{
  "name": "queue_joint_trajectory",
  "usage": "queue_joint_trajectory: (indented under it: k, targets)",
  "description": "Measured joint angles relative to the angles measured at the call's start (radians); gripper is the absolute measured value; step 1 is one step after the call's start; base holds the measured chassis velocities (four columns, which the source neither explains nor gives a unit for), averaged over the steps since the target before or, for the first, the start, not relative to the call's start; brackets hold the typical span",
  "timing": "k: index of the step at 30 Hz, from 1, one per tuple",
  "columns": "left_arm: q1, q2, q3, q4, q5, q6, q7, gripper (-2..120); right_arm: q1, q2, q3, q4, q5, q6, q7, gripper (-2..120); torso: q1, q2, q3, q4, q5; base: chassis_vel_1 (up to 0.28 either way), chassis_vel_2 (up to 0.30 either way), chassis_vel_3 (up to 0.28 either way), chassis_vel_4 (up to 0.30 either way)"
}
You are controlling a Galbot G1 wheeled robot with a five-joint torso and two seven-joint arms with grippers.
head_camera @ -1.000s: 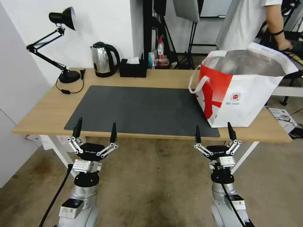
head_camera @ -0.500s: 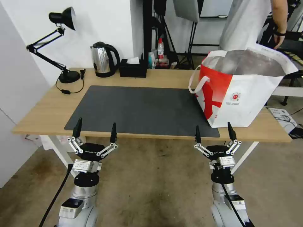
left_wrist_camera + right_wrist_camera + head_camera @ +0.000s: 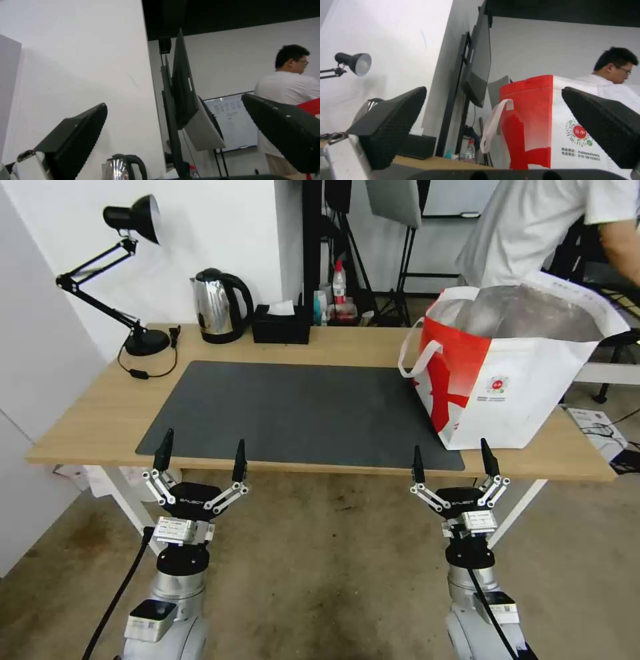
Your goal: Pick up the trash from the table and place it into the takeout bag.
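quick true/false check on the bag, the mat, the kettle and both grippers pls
1. The takeout bag lies tipped on its side. False: it stands upright at the table's right end, mouth open.
2. The dark grey mat carries no trash. True.
3. The left gripper is shut on a cup. False: it is open, holding nothing, just before the table's front edge.
4. The right gripper is open, near the front edge below the bag. True.
5. The steel kettle stands beside the black tissue box at the back. True.
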Motion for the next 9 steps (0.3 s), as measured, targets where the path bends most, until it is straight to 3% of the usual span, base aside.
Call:
queue_joint_trajectory:
  k: [9]
  targets:
    - [0.000, 0.000, 0.000, 0.000, 0.000, 0.000, 0.000, 100, 0.000, 0.000, 0.000, 0.000, 0.000, 0.000, 0.000, 100, 0.000, 0.000, 0.000, 0.0000, 0.0000, 0.000, 0.000, 0.000, 0.000]
